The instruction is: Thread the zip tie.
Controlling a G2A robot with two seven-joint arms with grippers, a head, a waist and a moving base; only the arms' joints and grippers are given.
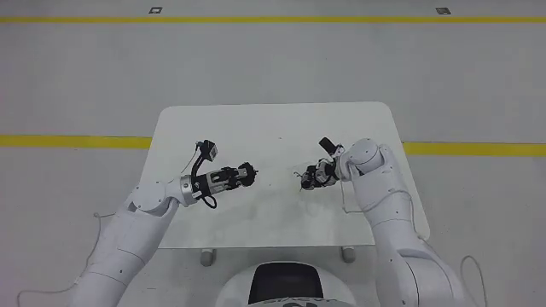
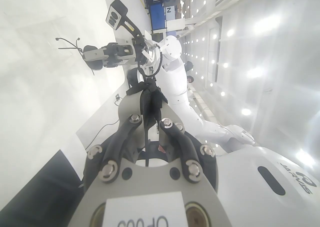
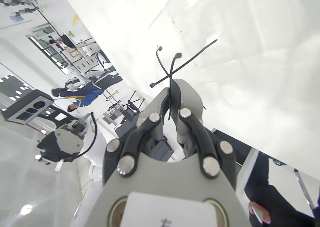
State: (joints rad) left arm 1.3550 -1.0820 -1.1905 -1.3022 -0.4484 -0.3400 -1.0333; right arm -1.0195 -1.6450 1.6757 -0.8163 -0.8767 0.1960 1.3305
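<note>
We record: right claw (image 3: 171, 89) clenched on crossed black zip ties (image 3: 192, 57), held down at the white surface (image 1: 281, 128). Left claw (image 2: 147, 106), facing it and apart, clenched on an unidentifiable dark bundle (image 2: 150, 92).

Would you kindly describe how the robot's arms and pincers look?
The left arm and right arm have rounded white shells. The left pincer and right pincer are grey metal with black linkage bars and silver pins; the right one's pads are black and ribbed. A black cable loops at each wrist, beside a black-bracketed camera.
</note>
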